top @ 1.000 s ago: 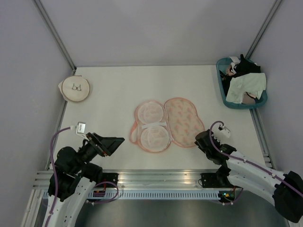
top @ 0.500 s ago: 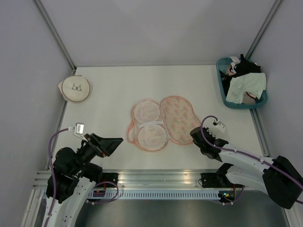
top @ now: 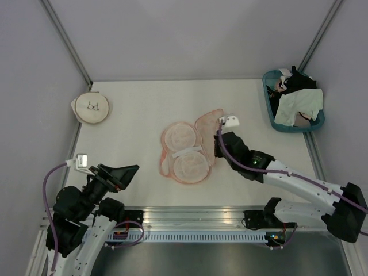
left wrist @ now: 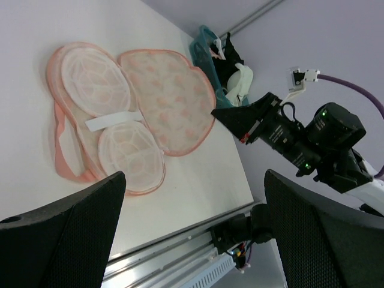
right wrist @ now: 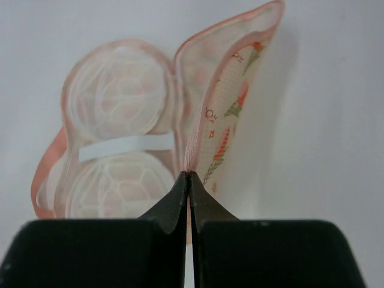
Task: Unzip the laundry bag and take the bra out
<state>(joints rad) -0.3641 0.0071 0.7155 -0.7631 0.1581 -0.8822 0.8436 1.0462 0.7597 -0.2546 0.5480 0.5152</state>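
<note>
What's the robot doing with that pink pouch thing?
The pouch is already unzipped and lies open on the table, showing two round white cups inside. The right pincer is pinching the rim of the lid flap and holding it up on edge. The left pincer is open, off to the side, touching nothing.

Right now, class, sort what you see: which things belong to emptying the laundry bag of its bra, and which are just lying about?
Belongs to the job:
laundry bag, lying open
right gripper, shut on the bag's raised flap
bra, pale white, in the laundry bag

Just lying about:
round cream pouch
black garment
the teal basket itself
</note>
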